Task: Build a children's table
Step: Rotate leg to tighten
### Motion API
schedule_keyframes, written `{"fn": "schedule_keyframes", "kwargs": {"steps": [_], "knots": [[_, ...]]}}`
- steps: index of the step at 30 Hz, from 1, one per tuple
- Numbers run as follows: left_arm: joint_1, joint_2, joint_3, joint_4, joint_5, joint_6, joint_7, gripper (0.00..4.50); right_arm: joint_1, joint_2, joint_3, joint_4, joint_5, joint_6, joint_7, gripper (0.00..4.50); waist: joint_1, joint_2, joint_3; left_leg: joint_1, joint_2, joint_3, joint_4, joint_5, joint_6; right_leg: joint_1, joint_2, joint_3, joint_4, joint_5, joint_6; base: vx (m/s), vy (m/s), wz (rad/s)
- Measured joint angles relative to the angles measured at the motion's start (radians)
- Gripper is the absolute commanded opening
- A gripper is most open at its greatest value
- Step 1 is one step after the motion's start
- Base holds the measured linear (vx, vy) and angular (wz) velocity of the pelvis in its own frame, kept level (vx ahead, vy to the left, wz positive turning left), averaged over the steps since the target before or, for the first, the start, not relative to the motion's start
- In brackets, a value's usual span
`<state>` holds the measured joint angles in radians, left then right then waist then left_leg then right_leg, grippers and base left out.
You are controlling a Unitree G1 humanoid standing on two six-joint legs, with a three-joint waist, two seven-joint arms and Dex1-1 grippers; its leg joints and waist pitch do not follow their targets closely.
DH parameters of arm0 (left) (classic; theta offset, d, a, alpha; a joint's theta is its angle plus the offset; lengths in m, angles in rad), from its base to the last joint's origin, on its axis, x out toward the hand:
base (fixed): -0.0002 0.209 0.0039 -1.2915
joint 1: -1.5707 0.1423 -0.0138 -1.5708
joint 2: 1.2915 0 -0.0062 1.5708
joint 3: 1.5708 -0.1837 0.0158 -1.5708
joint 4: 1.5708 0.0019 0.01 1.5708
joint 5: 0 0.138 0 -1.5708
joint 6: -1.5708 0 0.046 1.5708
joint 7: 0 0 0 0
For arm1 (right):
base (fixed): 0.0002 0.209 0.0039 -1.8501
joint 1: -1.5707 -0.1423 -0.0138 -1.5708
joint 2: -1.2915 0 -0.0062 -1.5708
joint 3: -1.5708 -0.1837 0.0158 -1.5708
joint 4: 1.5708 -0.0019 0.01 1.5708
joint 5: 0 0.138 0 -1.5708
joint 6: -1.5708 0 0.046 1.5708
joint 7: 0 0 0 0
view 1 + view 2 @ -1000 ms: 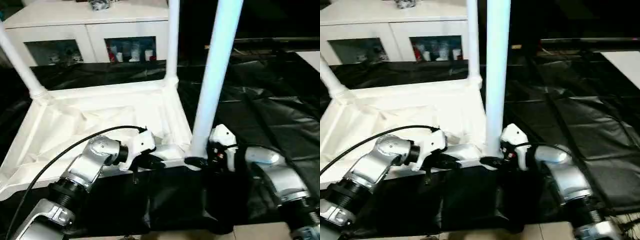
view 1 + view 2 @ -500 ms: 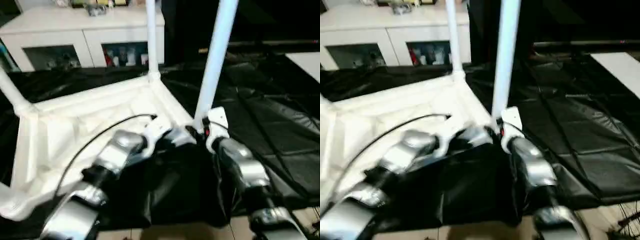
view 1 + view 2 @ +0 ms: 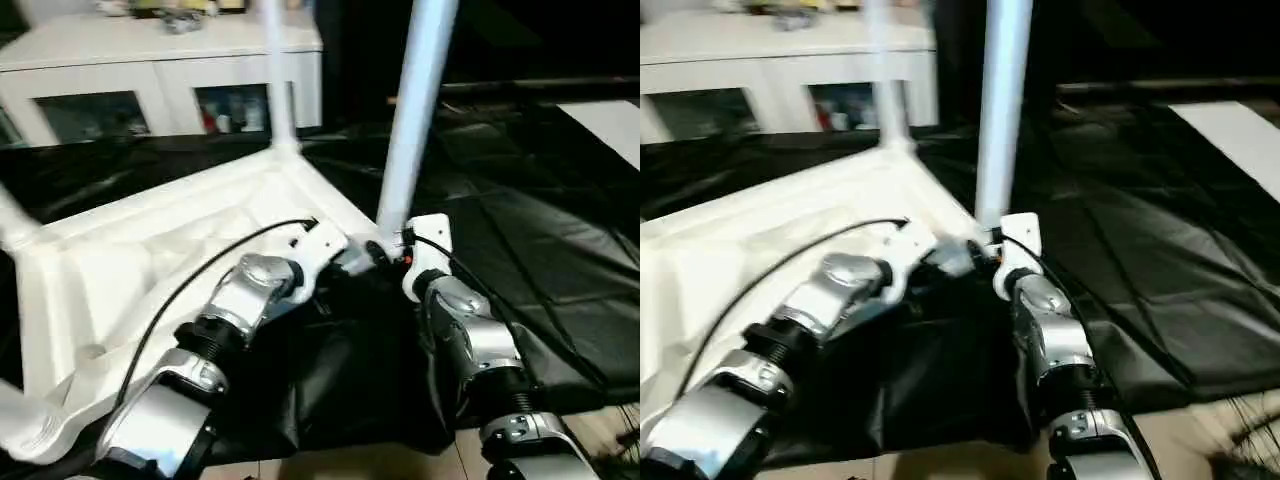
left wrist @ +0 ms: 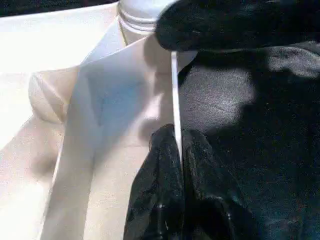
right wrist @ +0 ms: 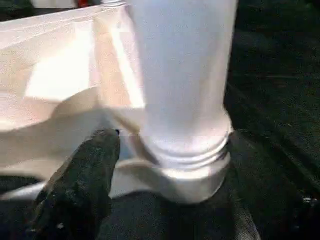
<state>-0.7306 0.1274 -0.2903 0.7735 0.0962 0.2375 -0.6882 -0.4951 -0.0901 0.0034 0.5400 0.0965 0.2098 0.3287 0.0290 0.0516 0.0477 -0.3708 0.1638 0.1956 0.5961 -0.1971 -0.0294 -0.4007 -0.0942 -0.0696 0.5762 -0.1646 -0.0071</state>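
Note:
The children's table lies upside down on a black sheet, its white top [image 3: 150, 260] showing the ribbed underside. Legs stand up from its corners: one at the near corner [image 3: 415, 110], one at the far corner [image 3: 275, 80], and a third at the left [image 3: 10, 225]. My left gripper [image 4: 176, 142] is shut on the top's thin rim [image 4: 174, 90] beside the near corner socket. My right gripper [image 5: 175, 145] straddles the base of the near leg [image 5: 180, 75]. It is open, and one finger [image 5: 90, 175] stands a little off the socket.
A white cabinet [image 3: 160, 70] with glass-fronted compartments stands behind the table. The wrinkled black sheet [image 3: 540, 230] spreads to the right. A strip of pale floor [image 3: 350, 465] runs along the front edge, close to my forearms.
The head camera has swung, so the whole scene has shifted. Both grippers stay at the near corner. The right gripper's fingers have spread wider around the leg's base.

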Motion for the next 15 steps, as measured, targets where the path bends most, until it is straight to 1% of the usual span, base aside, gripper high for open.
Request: {"fn": "schedule_keyframes", "kwargs": {"steps": [1, 2, 3, 5, 7, 11, 13, 15], "knots": [[0.006, 0.006, 0.000, -0.012, 0.000, -0.001, -0.009, 0.00, 0.003, -0.019, 0.007, -0.015, 0.006, 0.004, 0.032, 4.17, 0.001, 0.000, 0.000, 0.000, 0.000, 0.000, 0.000, 0.000, 0.000, 0.000, 0.000, 0.001, 0.001, 0.002, 0.000, 0.000, 0.000, 0.00], [0.017, 0.014, 0.000, -0.028, -0.001, -0.004, -0.026, 0.00, 0.004, -0.045, 0.015, -0.038, 0.013, 0.007, 0.077, 4.17, 0.003, 0.001, 0.000, 0.001, 0.000, 0.001, 0.000, 0.000, 0.000, 0.000, 0.000, 0.001, 0.002, 0.003, 0.000, 0.000, 0.000, 0.00], [0.028, 0.027, 0.000, -0.048, -0.003, -0.006, -0.050, 0.00, 0.010, -0.080, 0.035, -0.070, 0.018, 0.008, 0.126, 4.17, 0.005, 0.002, -0.001, 0.001, 0.001, 0.001, 0.000, 0.000, 0.000, 0.000, 0.000, 0.000, 0.002, 0.004, 0.000, 0.000, 0.000, 0.00], [0.059, 0.060, -0.001, -0.096, -0.012, -0.012, -0.121, 0.00, 0.027, -0.170, 0.075, -0.115, 0.021, 0.009, 0.258, 4.17, 0.013, 0.003, -0.002, 0.003, 0.003, 0.001, -0.002, 0.000, 0.000, 0.000, 0.002, 0.000, 0.003, 0.005, -0.002, 0.000, 0.000, 0.00], [0.092, 0.097, -0.005, -0.142, -0.027, -0.030, -0.203, 0.00, 0.061, -0.241, 0.104, -0.145, 0.021, 0.007, 0.373, 4.17, 0.020, 0.006, -0.004, 0.002, 0.004, 0.001, -0.004, 0.001, 0.001, 0.000, 0.002, -0.001, 0.003, 0.002, 0.001, 0.053, -0.017, 0.01], [0.128, 0.154, -0.020, -0.197, -0.058, -0.060, -0.312, 0.00, 0.092, -0.292, 0.120, -0.157, 0.027, 0.003, 0.500, 4.17, 0.025, 0.007, -0.005, -0.001, 0.006, 0.003, -0.005, 0.002, 0.005, -0.004, 0.003, -0.002, 0.003, 0.000, 0.001, 0.013, -0.003, 0.00], [0.161, 0.188, -0.034, -0.250, -0.079, -0.063, -0.379, 0.00, 0.107, -0.331, 0.144, -0.187, 0.028, -0.002, 0.572, 4.17, 0.030, 0.008, -0.004, -0.001, 0.006, 0.004, -0.005, 0.001, 0.006, -0.004, 0.003, -0.001, 0.003, -0.001, 0.001, 0.000, 0.000, 0.00], [0.178, 0.206, -0.043, -0.277, -0.090, -0.064, -0.422, 0.00, 0.110, -0.353, 0.153, -0.200, 0.029, -0.002, 0.606, 4.17, 0.033, 0.008, -0.004, -0.001, 0.006, 0.004, -0.004, 0.002, 0.006, -0.004, 0.003, -0.001, 0.003, -0.001, 0.000, 0.000, 0.000, 0.00]]}}
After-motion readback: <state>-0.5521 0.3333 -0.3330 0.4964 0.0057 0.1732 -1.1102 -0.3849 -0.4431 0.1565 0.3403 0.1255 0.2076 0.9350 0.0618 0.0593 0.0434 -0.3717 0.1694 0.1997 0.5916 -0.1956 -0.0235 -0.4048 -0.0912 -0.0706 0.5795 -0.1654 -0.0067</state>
